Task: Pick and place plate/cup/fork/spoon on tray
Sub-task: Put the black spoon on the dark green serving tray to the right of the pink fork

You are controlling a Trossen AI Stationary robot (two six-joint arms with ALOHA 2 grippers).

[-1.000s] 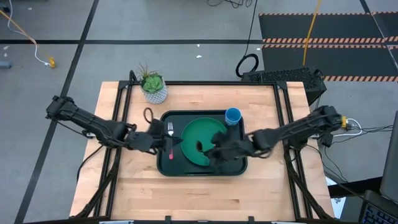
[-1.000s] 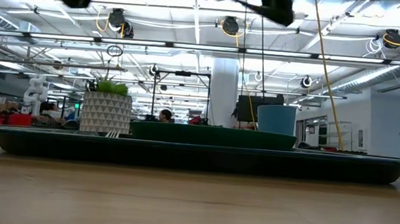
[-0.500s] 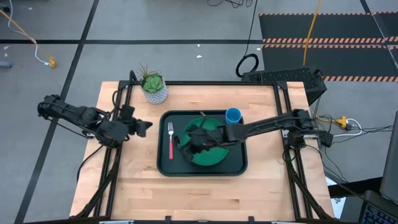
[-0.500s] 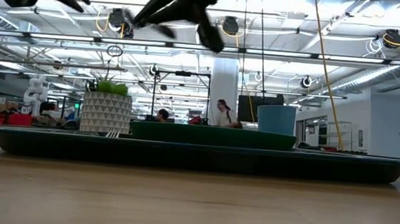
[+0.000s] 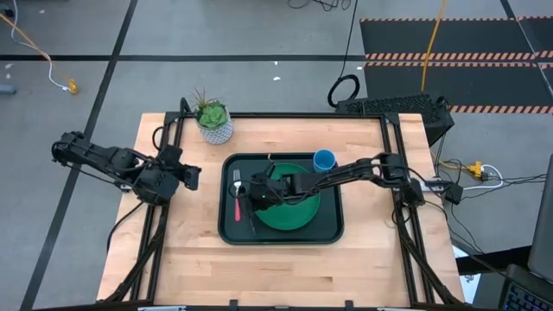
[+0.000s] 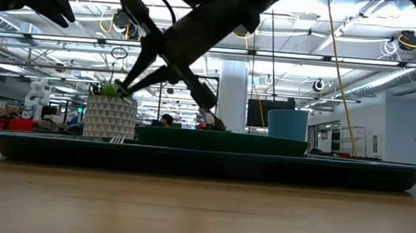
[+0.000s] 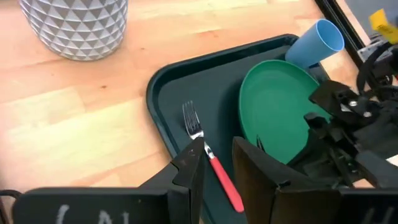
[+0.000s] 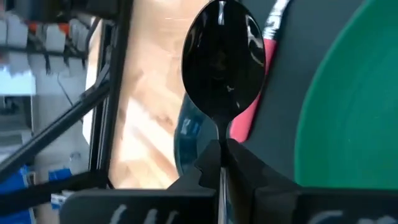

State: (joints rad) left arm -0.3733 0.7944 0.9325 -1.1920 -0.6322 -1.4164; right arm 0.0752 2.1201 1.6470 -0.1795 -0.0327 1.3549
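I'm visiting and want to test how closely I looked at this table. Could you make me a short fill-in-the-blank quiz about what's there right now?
1. The right tool is shut on the ____.
2. The fork lies in the tray, between its rim and the green ____.
3. The blue cup stands in a ____ of the tray.
4. The left tool hovers over the bare table, holding ____.

Missing words: spoon; plate; corner; nothing

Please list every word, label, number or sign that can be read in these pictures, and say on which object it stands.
None can be read.
White marks on the left gripper body in its wrist view: cut off, unreadable.
The same on the right gripper, shut on the spoon.
Signs in the room beyond the table: too small.
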